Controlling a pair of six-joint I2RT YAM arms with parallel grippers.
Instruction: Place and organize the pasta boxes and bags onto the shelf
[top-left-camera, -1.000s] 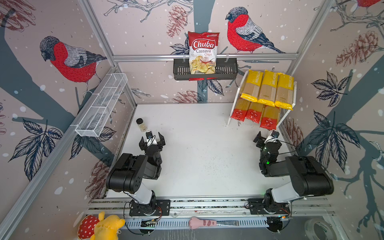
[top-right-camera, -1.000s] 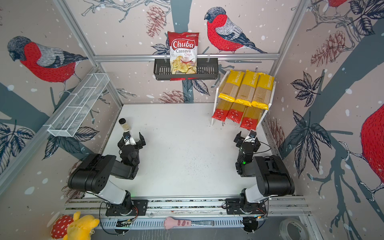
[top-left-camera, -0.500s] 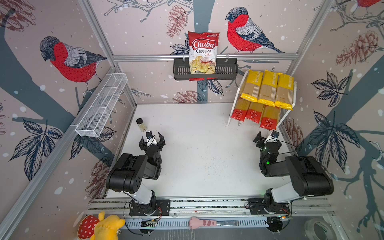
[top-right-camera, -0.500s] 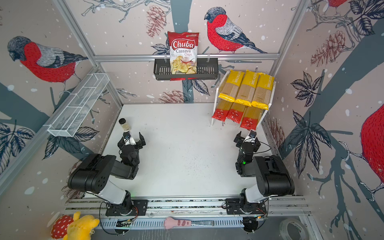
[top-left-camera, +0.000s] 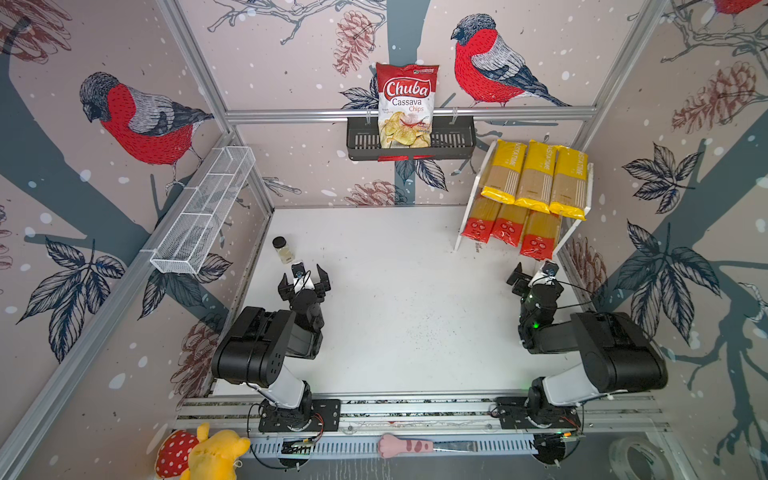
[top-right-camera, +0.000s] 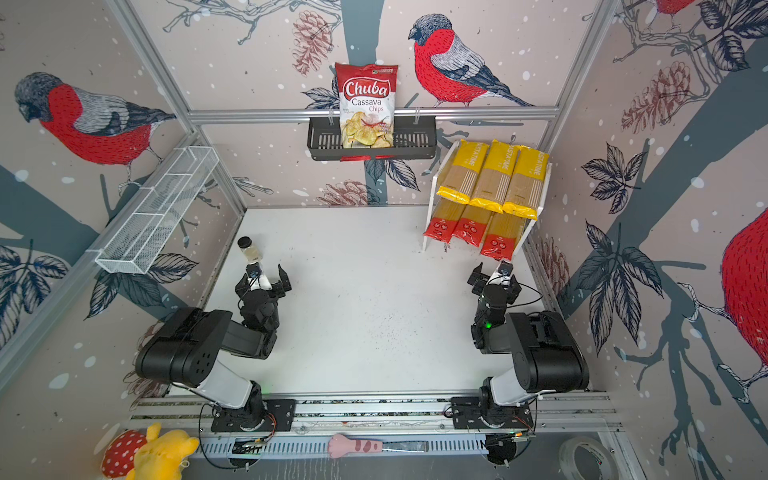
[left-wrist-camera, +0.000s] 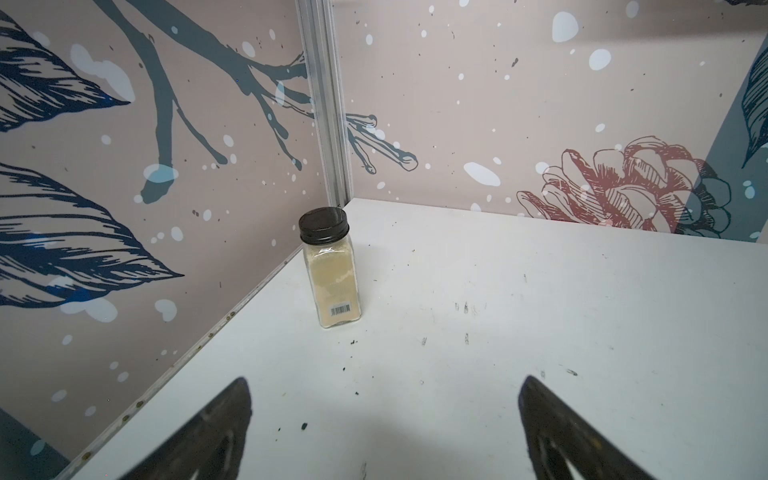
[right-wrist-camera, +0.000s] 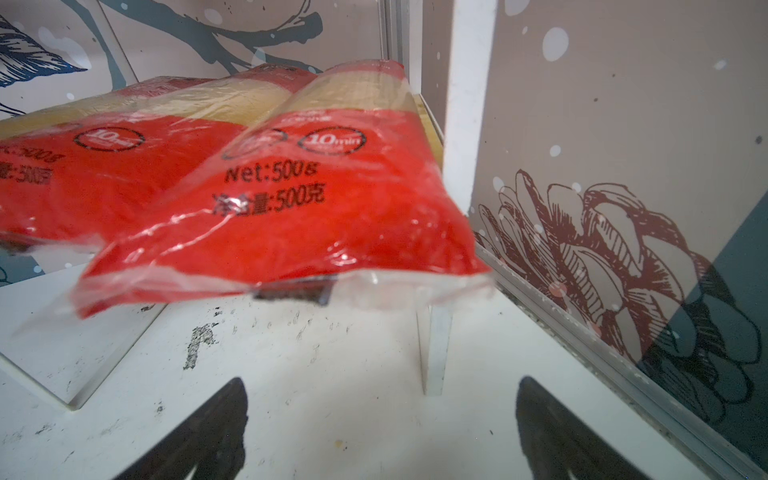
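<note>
The shelf (top-left-camera: 468, 216) stands at the back right of the table in both top views. Three yellow pasta packets (top-left-camera: 536, 178) lie side by side on its upper tier, and three red-ended ones (top-left-camera: 509, 226) on the lower tier; a top view shows them as yellow (top-right-camera: 494, 180) and red (top-right-camera: 469, 228). My right gripper (top-left-camera: 535, 274) is open and empty just in front of the shelf. In the right wrist view, a red packet end (right-wrist-camera: 316, 208) overhangs the table ahead of the gripper (right-wrist-camera: 382, 399), beside the white side panel (right-wrist-camera: 467, 104). My left gripper (top-left-camera: 304, 280) is open and empty at the table's left.
A small spice jar (top-left-camera: 283, 249) with a black lid stands near the left wall, ahead of the left gripper (left-wrist-camera: 384, 399) in the left wrist view as jar (left-wrist-camera: 331, 270). A black basket (top-left-camera: 361, 143) holding a chips bag (top-left-camera: 406, 104) hangs on the back wall. A white wire basket (top-left-camera: 203, 212) hangs left.
</note>
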